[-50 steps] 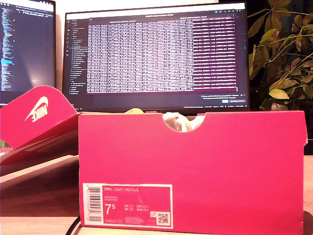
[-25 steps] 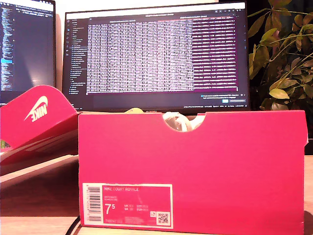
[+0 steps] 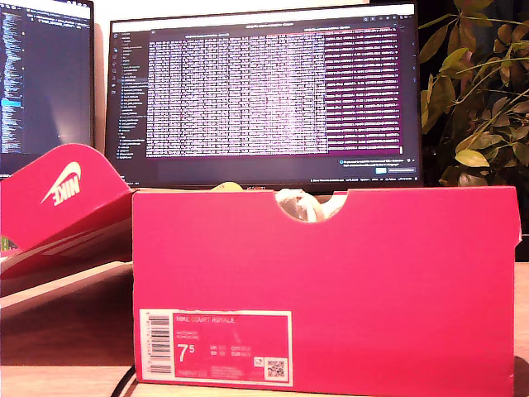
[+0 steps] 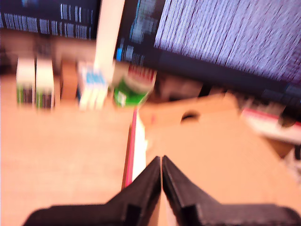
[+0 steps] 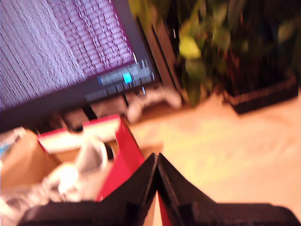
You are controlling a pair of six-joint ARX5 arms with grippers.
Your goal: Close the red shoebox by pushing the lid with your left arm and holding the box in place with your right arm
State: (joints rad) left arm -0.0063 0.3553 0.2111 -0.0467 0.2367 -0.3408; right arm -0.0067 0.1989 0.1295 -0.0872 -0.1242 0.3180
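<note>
My first gripper point(image 4: 161, 162): dark jaws pressed together, tips meeting with no gap, nothing held between them. Wrist view blurred. My second gripper point(image 5: 156, 160): jaws likewise closed tip to tip, nothing held; view also blurred. Neither arm nor gripper appears in the exterior view, so arm pose cannot be told.

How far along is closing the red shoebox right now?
Nothing is closed yet: the lid lies folded open at the exterior view's left, and the shoebox shows white contents through its notch. In hand: my first gripper, shut, hovers over the lid's inner side; my second gripper, shut, is by the box wall. Pushing and bracing remain.
</note>
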